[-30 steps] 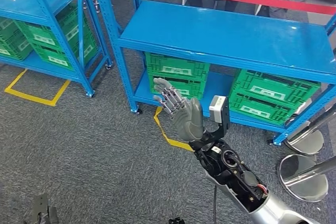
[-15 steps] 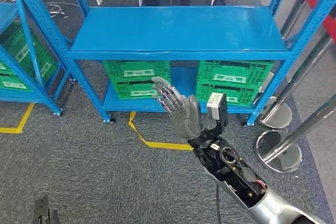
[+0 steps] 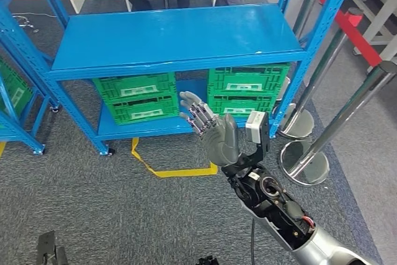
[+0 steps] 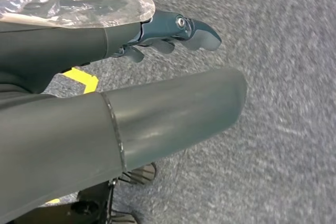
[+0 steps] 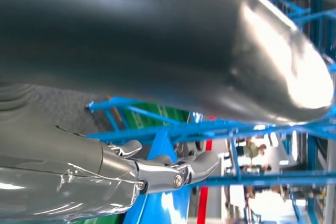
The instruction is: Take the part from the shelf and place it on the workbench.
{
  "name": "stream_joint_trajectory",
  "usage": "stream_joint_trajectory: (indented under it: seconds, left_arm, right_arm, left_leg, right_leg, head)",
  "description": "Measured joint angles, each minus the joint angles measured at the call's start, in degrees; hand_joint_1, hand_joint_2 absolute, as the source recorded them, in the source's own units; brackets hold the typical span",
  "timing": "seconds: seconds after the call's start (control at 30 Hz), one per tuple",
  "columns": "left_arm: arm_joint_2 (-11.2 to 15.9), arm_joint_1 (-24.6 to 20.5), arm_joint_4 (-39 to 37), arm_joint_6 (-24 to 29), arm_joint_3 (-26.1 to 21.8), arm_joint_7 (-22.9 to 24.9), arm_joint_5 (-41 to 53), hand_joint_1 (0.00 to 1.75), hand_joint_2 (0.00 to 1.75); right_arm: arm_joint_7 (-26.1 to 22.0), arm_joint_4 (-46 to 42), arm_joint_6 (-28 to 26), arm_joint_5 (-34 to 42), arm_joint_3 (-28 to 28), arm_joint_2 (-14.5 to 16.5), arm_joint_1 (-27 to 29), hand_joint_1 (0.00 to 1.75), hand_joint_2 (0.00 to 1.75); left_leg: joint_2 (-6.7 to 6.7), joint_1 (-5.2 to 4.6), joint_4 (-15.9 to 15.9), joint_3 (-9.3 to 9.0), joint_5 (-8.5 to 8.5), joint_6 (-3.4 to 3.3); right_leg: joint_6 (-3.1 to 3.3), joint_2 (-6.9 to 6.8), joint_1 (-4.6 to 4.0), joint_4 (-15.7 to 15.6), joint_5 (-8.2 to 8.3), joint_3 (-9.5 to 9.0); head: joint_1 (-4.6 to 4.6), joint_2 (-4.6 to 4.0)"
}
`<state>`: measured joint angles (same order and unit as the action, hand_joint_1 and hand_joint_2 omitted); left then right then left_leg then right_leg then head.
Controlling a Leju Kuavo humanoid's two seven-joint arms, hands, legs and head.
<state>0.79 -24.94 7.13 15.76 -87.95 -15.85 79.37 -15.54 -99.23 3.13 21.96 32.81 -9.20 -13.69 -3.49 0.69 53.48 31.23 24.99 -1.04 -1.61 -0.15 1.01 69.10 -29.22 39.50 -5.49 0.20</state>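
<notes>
Right hand (image 3: 216, 130) is hovering with fingers spread and nothing in it, in front of the blue shelf (image 3: 178, 38); left hand (image 4: 118, 129) is hanging over the carpet, fingers extended, holding nothing. Since a second ago the whole view has been swinging, so the shelf is now centred ahead. Green crates (image 3: 136, 96) are sitting on its lower tier; the part itself I cannot make out
</notes>
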Motion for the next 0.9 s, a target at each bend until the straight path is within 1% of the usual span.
stream_joint_trajectory:
  seconds: [0.03, 0.07, 0.1, 0.13, 0.17, 0.2, 0.23, 0.27, 0.3, 0.33, 0.37, 0.4, 0.43, 0.47, 0.5, 0.53, 0.57, 0.6, 0.63, 0.67, 0.73, 0.77, 0.83, 0.9]
  left_arm:
    - [0.0, 0.0, 0.0, 0.0, 0.0, 0.0, 0.0, 0.0, 0.0]
    - [0.0, 0.0, 0.0, 0.0, 0.0, 0.0, 0.0, 0.0, 0.0]
    - [0.0, 0.0, 0.0, 0.0, 0.0, 0.0, 0.0, 0.0, 0.0]
    - [0.1, 0.0, 0.0, 0.0, 0.0, 0.0, 0.0, 0.0, 0.0]
    - [0.1, 0.0, 0.0, 0.0, 0.0, 0.1, 0.0, 0.0, 0.0]
    - [0.1, -0.1, 0.0, 0.0, 0.0, 0.1, 0.0, 0.0, 0.0]
    - [0.1, -0.2, 0.0, 0.0, 0.0, 0.1, 0.0, 0.0, 0.0]
    - [0.0, -0.3, 0.0, 0.0, 0.0, 0.1, 0.1, 0.0, 0.0]
    - [0.0, -0.4, 0.0, 0.0, 0.0, 0.1, 0.2, 0.0, 0.0]
    - [0.0, -0.4, 0.0, 0.0, 0.0, 0.2, 0.2, 0.0, 0.0]
    - [0.1, -0.3, 0.0, 0.0, 0.0, 0.2, 0.3, 0.0, 0.0]
    - [0.1, -0.1, 0.0, 0.0, 0.0, 0.3, 0.3, 0.0, 0.0]
    - [0.1, 0.0, 0.0, 0.0, 0.0, 0.3, 0.4, 0.0, 0.0]
    - [0.1, 0.1, 0.0, 0.0, 0.0, 0.4, 0.4, 0.0, 0.0]
    - [0.1, 0.2, 0.0, 0.0, 0.0, 0.4, 0.4, 0.0, 0.0]
    - [0.2, 0.1, 0.0, 0.0, 0.0, 0.4, 0.5, 0.0, 0.0]
    - [0.2, 0.0, 0.0, 0.0, 0.0, 0.5, 0.5, 0.0, 0.0]
    - [0.3, -0.1, 0.0, 0.0, 0.0, 0.5, 0.5, 0.0, 0.0]
    - [0.3, -0.3, 0.0, 0.0, 0.0, 0.5, 0.5, 0.0, 0.0]
    - [0.4, -0.4, 0.0, 0.0, 0.0, 0.5, 0.5, 0.0, 0.0]
    - [0.4, -0.4, 0.0, 0.0, 0.0, 0.5, 0.5, 0.0, 0.0]
    - [0.3, -0.3, 0.0, 0.0, 0.0, 0.5, 0.5, 0.0, 0.0]
    - [0.4, -0.3, 0.0, 0.0, 0.0, 0.5, 0.4, 0.0, 0.0]
    - [0.4, -0.3, 0.0, 0.1, 0.0, 0.5, 0.0, 0.0, 0.0]
  right_arm:
    - [0.0, 0.0, 0.0, 0.0, 0.0, 0.0, 0.0, 0.0, 0.0]
    - [0.0, 0.0, 0.0, 0.0, 0.0, 0.0, -0.1, 0.0, 0.0]
    - [0.0, 0.0, 0.0, 0.0, 0.1, 0.0, -0.2, 0.0, 0.0]
    - [0.1, 0.0, -0.1, 0.0, 0.1, 0.0, -0.3, 0.0, 0.0]
    - [0.2, 0.0, -0.1, 0.0, 0.1, 0.0, -0.3, 0.0, 0.0]
    - [0.3, 0.0, -0.2, 0.0, 0.1, 0.0, -0.3, 0.0, 0.0]
    - [0.4, 0.1, -0.2, 0.0, 0.2, 0.0, -0.3, 0.0, 0.0]
    - [0.4, 0.1, -0.3, -0.1, 0.2, 0.0, -0.3, 0.0, 0.0]
    - [0.5, 0.1, -0.3, -0.1, 0.2, 0.0, -0.4, 0.0, 0.0]
    - [0.5, 0.1, -0.4, -0.2, 0.2, 0.0, -0.5, 0.0, 0.0]
    - [0.5, 0.2, -0.4, -0.4, 0.2, 0.0, -0.6, 0.0, 0.0]
    - [0.5, 0.3, -0.6, -0.6, 0.2, 0.0, -0.6, 0.0, 0.0]
    - [0.5, 0.4, -0.7, -0.8, 0.2, 0.0, -0.5, 0.0, 0.0]
    - [0.5, 0.5, -0.8, -1.0, 0.2, 0.0, -0.5, 0.0, 0.0]
    - [0.5, 0.6, -0.9, -1.2, 0.2, 0.1, -0.5, 0.0, 0.0]
    - [0.5, 0.6, -0.9, -1.3, 0.2, 0.1, -0.4, 0.0, 0.0]
    - [0.5, 0.6, -1.0, -1.3, 0.2, 0.1, -0.4, 0.0, 0.0]
    - [0.5, 0.7, -1.0, -1.4, 0.2, 0.1, -0.5, 0.0, 0.0]
    - [0.5, 0.7, -1.0, -1.4, 0.2, 0.1, -0.4, 0.0, 0.0]
    - [0.5, 0.7, -1.0, -1.4, 0.2, 0.1, -0.4, 0.0, 0.0]
    - [0.6, 0.9, -1.1, -1.4, 0.2, 0.1, -0.3, 0.0, 0.0]
    - [0.6, 1.0, -1.2, -1.5, 0.2, 0.1, -0.3, 0.0, 0.0]
    - [0.7, 1.2, -1.3, -1.6, 0.1, 0.1, -0.3, 0.0, 0.0]
    - [0.9, 1.5, -1.4, -1.7, 0.1, 0.1, -0.4, 0.0, 0.0]
  left_leg:
    - [-0.6, 0.06, 0.1, -0.17, 0.19, 0.27]
    - [-1.14, -0.03, 0.2, -0.3, 0.41, 0.6]
    - [-1.63, -0.19, 0.4, -0.35, 0.57, 0.92]
    - [-2.12, -0.42, 0.5, -0.37, 0.68, 1.22]
    - [-2.7, -0.62, 0.6, -0.36, 0.69, 1.44]
    - [-3.31, -0.68, 0.6, -0.39, 0.71, 1.65]
    - [-3.26, -0.58, 0.8, -0.42, 0.98, 1.91]
    - [-2.35, -0.42, 1.7, -0.11, 1.71, 2.16]
    - [-0.88, -0.25, 3.8, 0.79, 3.05, 2.42]
    - [0.91, -0.09, 7.2, 2.41, 4.87, 2.62]
    - [2.19, -0.06, 11.5, 4.58, 6.78, 2.73]
    - [2.8, -0.06, 15.6, 6.75, 8.23, 2.77]
    - [3.03, -0.1, 18.2, 8.28, 8.73, 2.72]
    - [3.11, -0.15, 18.6, 8.76, 8.11, 2.55]
    - [3.13, -0.22, 16.5, 7.98, 6.44, 2.26]
    - [3.2, -0.33, 12.5, 6.17, 4.21, 1.81]
    - [3.33, -0.52, 7.9, 4.08, 2.36, 1.28]
    - [3.38, -0.7, 4.2, 2.33, 0.97, 0.88]
    - [3.4, -0.84, 1.8, 1.22, 0.26, 0.69]
    - [3.37, -0.91, 0.9, 0.83, 0.19, 0.83]
    - [3.3, -0.9, 0.7, 0.75, 0.05, 1.22]
    - [3.34, -0.92, 0.7, 0.74, 0.06, 1.27]
    - [3.42, -0.97, 0.7, 0.76, 0.03, 1.09]
    - [3.44, -0.98, 0.7, 0.77, 0.05, 1.0]
  right_leg:
    - [-0.13, -0.98, 0.09, -4.2, 1.92, -2.24]
    - [-0.2, -2.42, -0.15, -8.3, 3.2, -4.38]
    - [0.05, -3.59, -0.33, -11.3, 3.88, -6.03]
    - [0.38, -4.37, -0.54, -12.9, 3.96, -6.87]
    - [0.79, -4.37, -0.77, -13.2, 3.77, -7.01]
    - [1.33, -3.7, -0.71, -13.3, 3.87, -7.01]
    - [1.66, -3.13, -0.7, -13.3, 3.98, -6.92]
    - [2.0, -2.62, -0.63, -13.4, 4.09, -6.9]
    - [2.36, -2.22, -0.52, -13.4, 4.19, -6.91]
    - [2.63, -1.84, -0.45, -13.5, 4.26, -6.87]
    - [2.87, -1.44, -0.48, -13.5, 4.29, -6.81]
    - [3.05, -1.0, -0.55, -13.5, 4.32, -6.76]
    - [3.15, -0.56, -0.65, -13.5, 4.35, -6.73]
    - [3.2, -0.14, -0.76, -13.5, 4.37, -6.73]
    - [3.23, 0.23, -0.87, -13.5, 4.39, -6.76]
    - [3.24, 0.54, -0.95, -13.5, 4.4, -6.82]
    - [3.21, 0.78, -1.03, -13.5, 4.4, -6.86]
    - [3.11, 0.99, -1.13, -13.5, 4.42, -6.87]
    - [3.01, 1.12, -1.24, -13.4, 4.31, -6.8]
    - [3.12, 1.18, -1.34, -13.3, 4.19, -6.74]
    - [3.19, 1.15, -1.41, -13.3, 3.99, -6.73]
    - [3.21, 1.1, -1.38, -13.4, 4.03, -6.83]
    - [2.88, 1.02, -1.35, -13.7, 4.18, -6.99]
    - [2.73, 0.96, -1.33, -13.9, 4.27, -7.1]
  head:
    - [-0.07, 0.0]
    - [-0.24, 0.0]
    - [-0.35, 0.0]
    - [-0.29, 0.0]
    - [-0.16, 0.0]
    - [0.07, 0.0]
    - [0.29, 0.0]
    - [0.4, 0.0]
    - [0.55, 0.0]
    - [0.73, 0.0]
    - [0.9, 0.0]
    - [1.03, 0.0]
    - [1.09, 0.0]
    - [1.13, 0.0]
    - [1.16, 0.0]
    - [1.19, 0.0]
    - [1.2, 0.0]
    - [1.18, 0.0]
    - [1.2, 0.0]
    - [1.17, 0.0]
    - [1.15, 0.0]
    - [1.11, 0.0]
    - [1.1, 0.0]
    - [1.09, 0.0]
